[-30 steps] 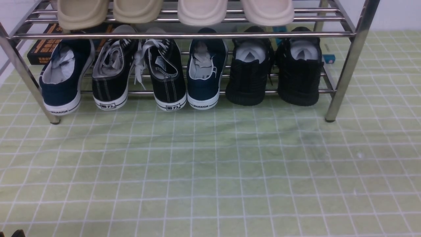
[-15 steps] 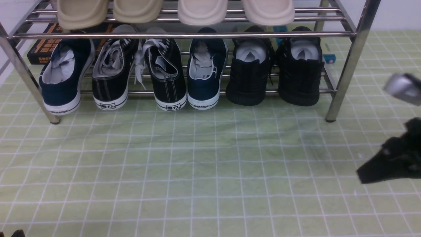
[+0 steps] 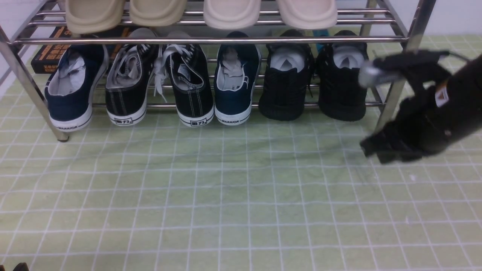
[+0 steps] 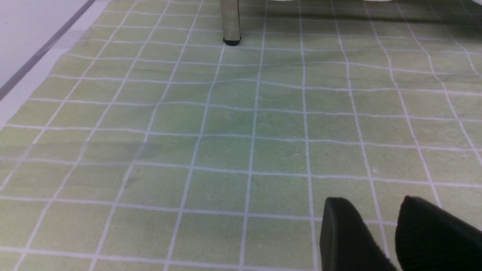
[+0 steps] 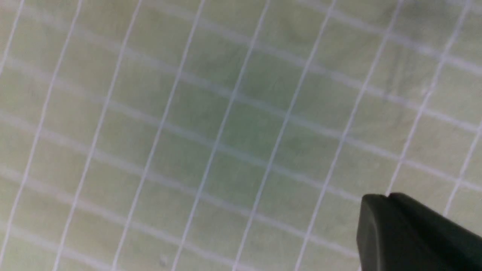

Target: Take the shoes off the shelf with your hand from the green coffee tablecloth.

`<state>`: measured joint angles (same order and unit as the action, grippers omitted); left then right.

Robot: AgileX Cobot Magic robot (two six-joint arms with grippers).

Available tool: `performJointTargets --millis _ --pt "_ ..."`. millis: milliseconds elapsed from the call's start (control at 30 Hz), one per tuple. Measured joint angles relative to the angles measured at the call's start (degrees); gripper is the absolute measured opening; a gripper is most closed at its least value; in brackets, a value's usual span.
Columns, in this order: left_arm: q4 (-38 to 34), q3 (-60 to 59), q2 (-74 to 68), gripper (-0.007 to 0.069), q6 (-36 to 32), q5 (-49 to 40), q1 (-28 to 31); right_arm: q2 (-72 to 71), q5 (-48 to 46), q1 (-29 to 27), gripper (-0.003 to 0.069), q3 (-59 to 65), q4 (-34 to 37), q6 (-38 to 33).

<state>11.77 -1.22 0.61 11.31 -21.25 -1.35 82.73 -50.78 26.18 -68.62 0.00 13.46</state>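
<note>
Currently, front view: all-black knit sneakers (image 3: 285,86), white stuffing inside, sit on the lower tier of the chrome shoe rack (image 3: 211,40), upper right of the frame, heels toward the camera. Left of them in the frame, same tier: one navy sneaker (image 3: 234,86), two black canvas sneakers with white soles (image 3: 126,90) with loose white laces, then a second navy sneaker (image 3: 71,98) at the far left. Upper tier, along the top edge: two tan clogs (image 3: 94,15) and two pale pink ones (image 3: 232,13), cut off by the frame. Dark box with orange lettering (image 3: 49,56) behind the lower row, upper left.

Right arm (image 3: 433,109), glossy black and motion-blurred, reaches in from the right edge and overlaps the rack's right front leg in the picture; contact with the leg cannot be told. Right pincer (image 5: 386,194), in its wrist view: fingertips close together, nothing seen between them; beyond lies the pale green gridded cloth (image 3: 233,195), slightly wrinkled.

Left pincer (image 4: 372,197), in its wrist view: fingers apart, a gap with only cloth visible through it. Black sneakers: no pincer on them.
</note>
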Motion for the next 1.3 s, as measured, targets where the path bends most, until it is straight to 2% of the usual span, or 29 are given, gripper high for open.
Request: performJointTargets --millis 133,267,300,333,533,667,1067,1300 --pt "0.0 0.0 0.0 0.0242 0.0 0.0 0.0 2.2 2.2 0.1 0.0141 -3.3 -4.5 4.6" --pt "0.0 0.0 0.0 0.0242 0.0 0.0 0.0 7.7 4.6 0.2 0.0296 -8.4 -5.9 5.5" --pt "0.0 0.0 0.0 0.0242 0.0 0.0 0.0 7.7 4.8 0.2 0.0296 -8.6 -6.0 5.5" --pt "0.0 0.0 0.0 0.0242 0.0 0.0 0.0 10.4 5.6 0.2 0.0353 -10.9 -6.2 4.6" --pt "0.0 0.0 0.0 0.0242 0.0 0.0 0.0 15.9 6.9 0.2 0.0459 -16.6 -7.7 3.6" --pt "0.0 0.0 0.0 0.0242 0.0 0.0 0.0 17.4 9.0 0.2 0.0488 -18.5 -11.6 3.6" --pt "0.0 0.0 0.0 0.0242 0.0 0.0 0.0 20.2 17.7 0.2 0.0492 -18.6 -23.8 6.7" --pt "0.0 0.0 0.0 0.0242 0.0 0.0 0.0 22.0 19.2 0.2 0.0492 -18.6 -25.2 8.5"
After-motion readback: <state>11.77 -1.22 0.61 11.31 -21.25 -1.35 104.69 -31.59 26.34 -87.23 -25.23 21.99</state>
